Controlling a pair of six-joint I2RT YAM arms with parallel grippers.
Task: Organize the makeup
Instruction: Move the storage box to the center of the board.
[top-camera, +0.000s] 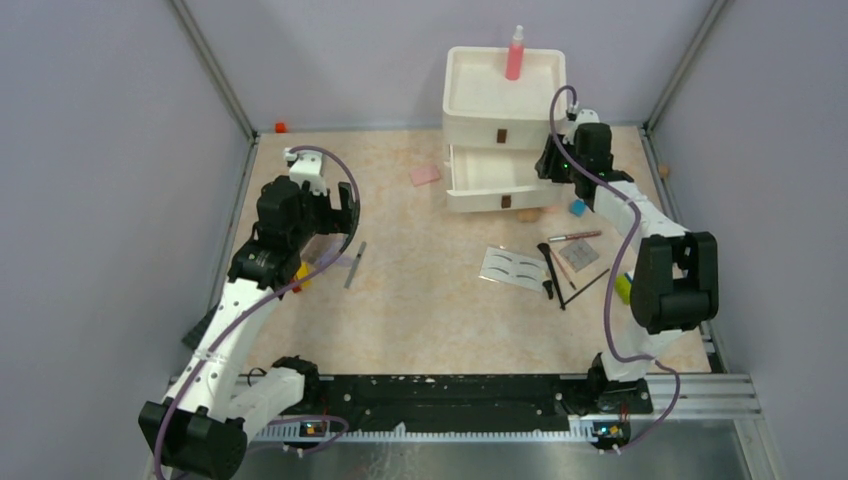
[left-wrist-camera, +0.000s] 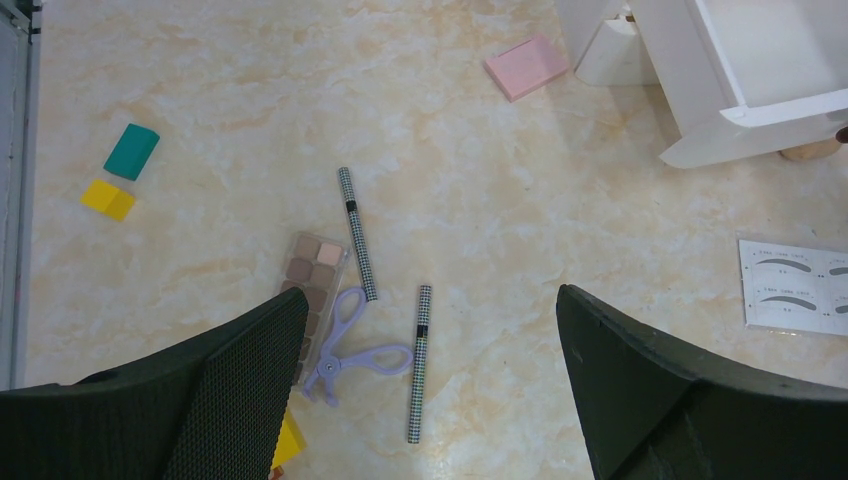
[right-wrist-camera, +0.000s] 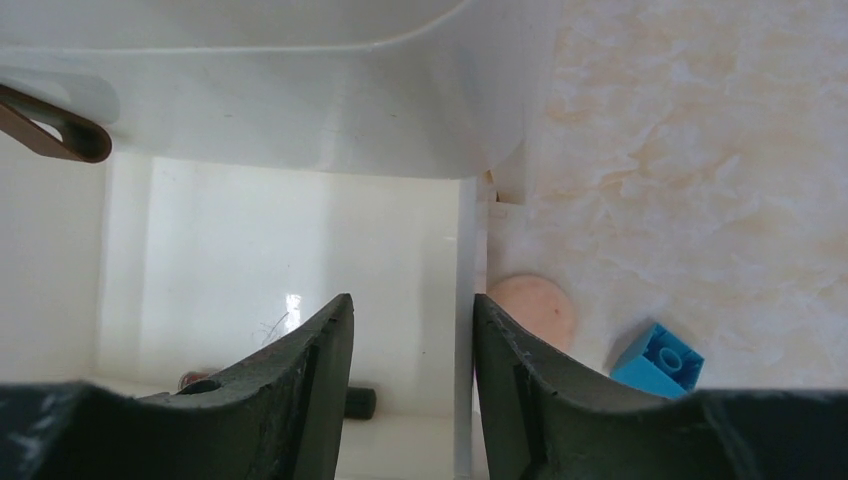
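Left gripper (left-wrist-camera: 432, 292) spread wide above eyeshadow palette (left-wrist-camera: 315, 270) and two patterned pencils (left-wrist-camera: 357, 232), eyebrow card (top-camera: 514, 268) mid-table, pink pad (top-camera: 425, 175) beside drawers, right gripper (right-wrist-camera: 412, 300) part-open over open drawer's side wall, pink spray bottle (top-camera: 515, 55) upright on top tray (top-camera: 478, 92)

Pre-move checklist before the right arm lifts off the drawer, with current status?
1. Lower drawer of white plastic drawer unit open: ok.
2. Right gripper above drawer, jaws parted, drawer's side wall between: ok.
3. Small dark item on drawer floor, identity: cannot tell.
4. Left gripper wide open, empty, above patterned pencil: ok.
5. Peach round sponge stowed: not ok, on table beside drawer.
6. Pink white-capped spray bottle upright in top tray: ok.
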